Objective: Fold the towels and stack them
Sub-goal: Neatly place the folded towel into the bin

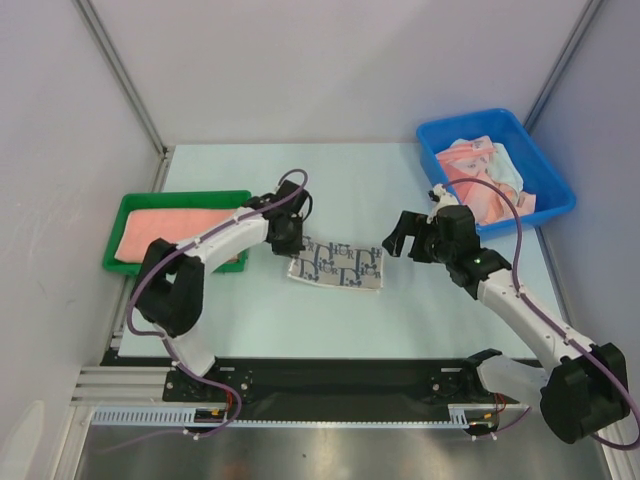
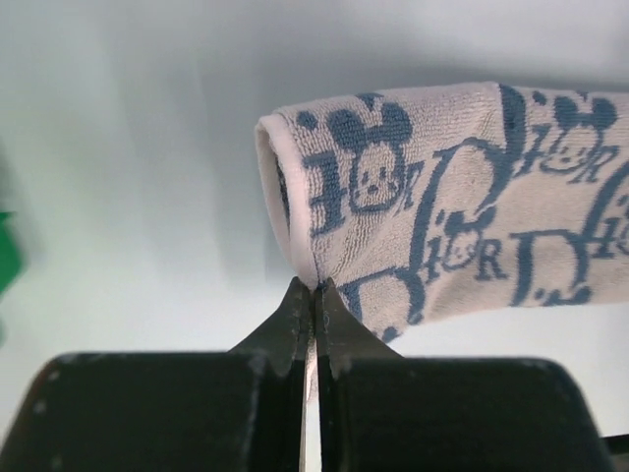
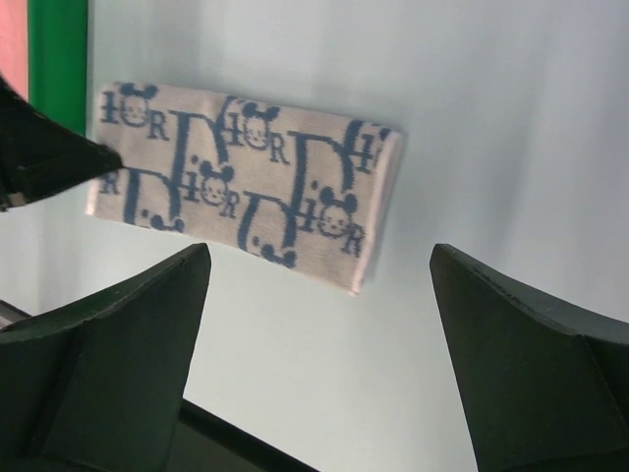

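Observation:
A folded navy-and-white patterned towel (image 1: 337,264) lies flat on the table's middle. It also shows in the left wrist view (image 2: 442,226) and the right wrist view (image 3: 246,187). My left gripper (image 1: 292,243) is at the towel's left end, its jaws shut (image 2: 314,285) on the folded corner. My right gripper (image 1: 397,240) hovers just right of the towel, open and empty (image 3: 319,251). A folded salmon-pink towel (image 1: 170,225) lies in the green tray (image 1: 180,197). Several pink and white towels (image 1: 485,180) sit crumpled in the blue bin (image 1: 470,125).
The green tray stands at the table's left edge, close behind the left arm. The blue bin stands at the back right, behind the right arm. Grey walls close in the table on three sides. The left gripper's finger (image 3: 49,157) shows in the right wrist view.

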`<state>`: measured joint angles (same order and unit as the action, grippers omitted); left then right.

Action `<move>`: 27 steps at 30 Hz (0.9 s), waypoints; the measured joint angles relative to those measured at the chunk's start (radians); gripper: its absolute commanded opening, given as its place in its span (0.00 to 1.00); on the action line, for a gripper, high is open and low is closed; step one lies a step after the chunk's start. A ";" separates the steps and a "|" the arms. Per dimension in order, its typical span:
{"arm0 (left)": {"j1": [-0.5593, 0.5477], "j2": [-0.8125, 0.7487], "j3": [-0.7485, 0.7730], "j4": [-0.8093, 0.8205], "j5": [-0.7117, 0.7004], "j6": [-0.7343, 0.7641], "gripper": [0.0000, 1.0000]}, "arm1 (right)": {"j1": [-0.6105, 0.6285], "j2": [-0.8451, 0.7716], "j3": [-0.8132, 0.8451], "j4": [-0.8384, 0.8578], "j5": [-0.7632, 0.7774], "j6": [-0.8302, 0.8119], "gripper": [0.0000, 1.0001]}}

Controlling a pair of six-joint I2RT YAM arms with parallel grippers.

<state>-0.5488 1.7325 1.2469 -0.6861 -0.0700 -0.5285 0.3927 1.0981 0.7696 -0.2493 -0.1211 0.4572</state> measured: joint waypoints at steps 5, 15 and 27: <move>0.019 -0.017 0.135 -0.127 -0.105 0.061 0.00 | -0.018 -0.003 0.006 -0.022 0.000 0.000 1.00; 0.286 -0.089 0.203 -0.231 -0.239 0.246 0.00 | -0.027 0.053 0.038 -0.030 -0.001 0.000 1.00; 0.495 -0.034 0.287 -0.230 -0.412 0.447 0.00 | -0.033 0.155 0.085 -0.030 -0.003 -0.011 1.00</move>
<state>-0.0536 1.6981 1.5337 -0.9157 -0.4816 -0.0818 0.3599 1.2530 0.8543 -0.2790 -0.1242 0.4458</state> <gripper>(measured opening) 0.016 0.995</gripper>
